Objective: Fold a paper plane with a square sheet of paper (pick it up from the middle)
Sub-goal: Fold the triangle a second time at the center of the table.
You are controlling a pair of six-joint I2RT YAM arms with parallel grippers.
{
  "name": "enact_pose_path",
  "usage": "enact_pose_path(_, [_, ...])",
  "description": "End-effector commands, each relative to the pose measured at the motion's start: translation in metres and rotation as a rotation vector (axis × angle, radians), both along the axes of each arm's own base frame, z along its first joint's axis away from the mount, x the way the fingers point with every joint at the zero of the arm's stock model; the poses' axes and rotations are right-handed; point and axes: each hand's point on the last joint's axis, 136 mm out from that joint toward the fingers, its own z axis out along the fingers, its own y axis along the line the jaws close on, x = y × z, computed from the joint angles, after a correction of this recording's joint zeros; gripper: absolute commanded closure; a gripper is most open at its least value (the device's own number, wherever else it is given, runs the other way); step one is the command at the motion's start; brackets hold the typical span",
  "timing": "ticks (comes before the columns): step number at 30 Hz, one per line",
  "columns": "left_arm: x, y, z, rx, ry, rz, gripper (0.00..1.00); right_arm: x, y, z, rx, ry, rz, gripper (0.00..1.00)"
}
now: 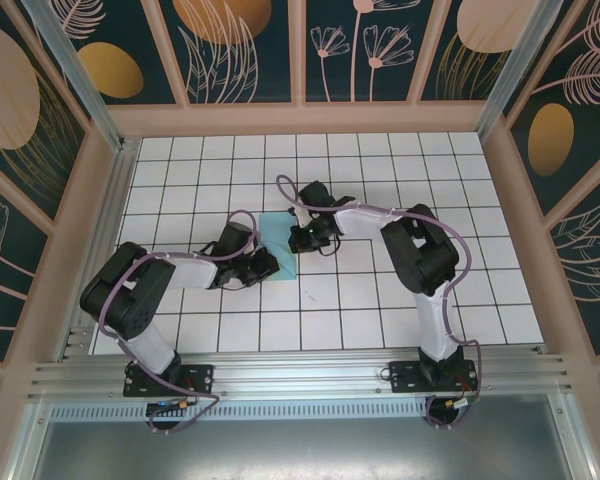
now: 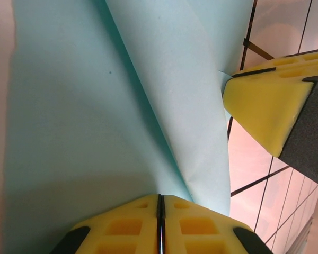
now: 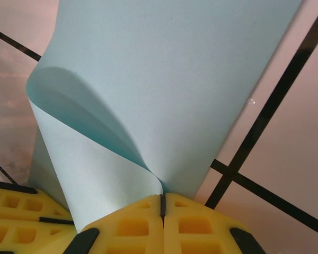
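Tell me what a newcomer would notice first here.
The turquoise paper sheet at the middle of the white grid table stands out. The left jaws are shut on it, a crease rising from them; the right jaws pinch its curled-over edge.

square sheet of paper (image 1: 275, 229) partly under left claw (image 1: 273, 264) and right claw (image 1: 299, 239)

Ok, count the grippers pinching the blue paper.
2. The left gripper pinches the square sheet of paper at its near edge; the right gripper pinches its right edge.
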Motion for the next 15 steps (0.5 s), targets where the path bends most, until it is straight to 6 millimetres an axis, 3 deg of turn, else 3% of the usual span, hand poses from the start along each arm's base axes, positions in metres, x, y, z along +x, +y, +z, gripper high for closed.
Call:
enact_pose_path(1, [-0.0171, 0.0151, -0.0304, 0.116, 0.084, -0.022, 0.88, 0.0037, -0.0043, -0.0083, -0.049, -0.013, 0.01, 0.95])
enact_pose_path(15, [-0.0179, 0.015, -0.0338, 0.126, 0.094, -0.038, 0.89, 0.0077, -0.0017, -0.0033, -0.038, -0.037, 0.018, 0.95])
